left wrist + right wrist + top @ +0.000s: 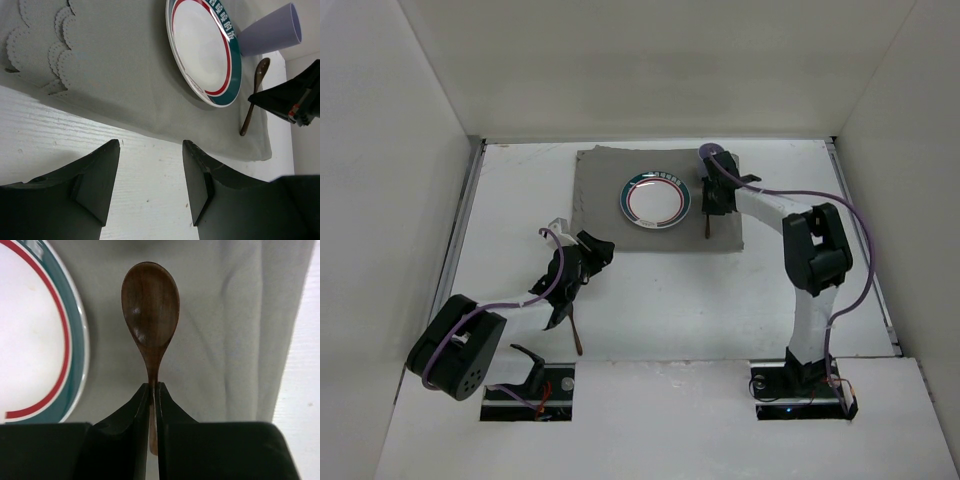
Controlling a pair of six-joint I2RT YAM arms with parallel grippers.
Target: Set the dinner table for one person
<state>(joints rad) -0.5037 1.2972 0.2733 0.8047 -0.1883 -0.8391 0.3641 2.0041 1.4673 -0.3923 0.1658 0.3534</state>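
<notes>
**Right hand clamped on spoon beside the plate; left hand open and idle**

The white bench (720,300) fills the floor of the scene under both arms. A grey placemat (610,190) lies on its far middle part. On the placemat sits a white plate (655,200) with a teal and red rim. The left hand (150,150) hangs over bare bench just short of the placemat's near edge, its fingers well apart and holding nothing. A purple cup (270,32) stands at the placemat's far right corner. Right of the plate, the right hand (152,390) is closed tight on the handle of a brown wooden spoon (151,305), whose bowl points away from the arm over the grey cloth. Whether the spoon rests on the placemat cannot be told. A slim dark utensil (577,338) lies on the bench by the left arm.
</notes>
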